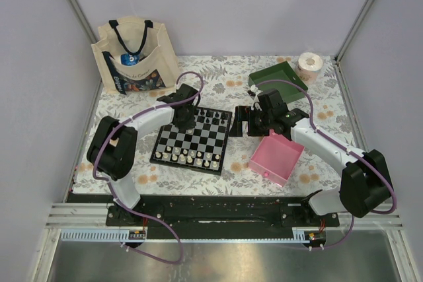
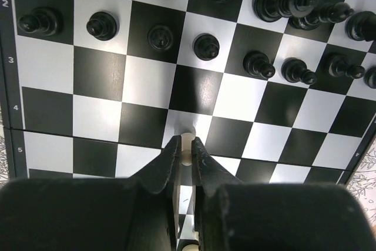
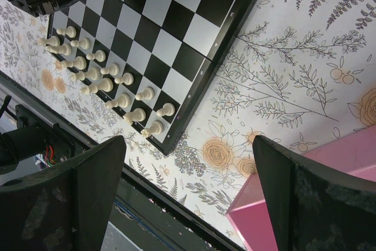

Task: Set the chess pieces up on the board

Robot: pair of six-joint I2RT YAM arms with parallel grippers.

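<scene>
Pinching rounded cream piece (image 2: 187, 135): left end effector (image 2: 186, 143) | right end effector (image 3: 188, 145): spread | board (image 2: 147, 80): glossy checkered

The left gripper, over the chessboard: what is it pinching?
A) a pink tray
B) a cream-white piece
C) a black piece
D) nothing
B: in the left wrist view, the left gripper is shut on a small cream-white piece over the chessboard.

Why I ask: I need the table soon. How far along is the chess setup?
Nearly done: black pieces stand in two rows at the board's far side, white pieces in two rows at the near side. In hand: the left claw is shut on one white piece at mid-board. The right claw hangs open, empty. Left: seating that piece, as far as shown.
</scene>
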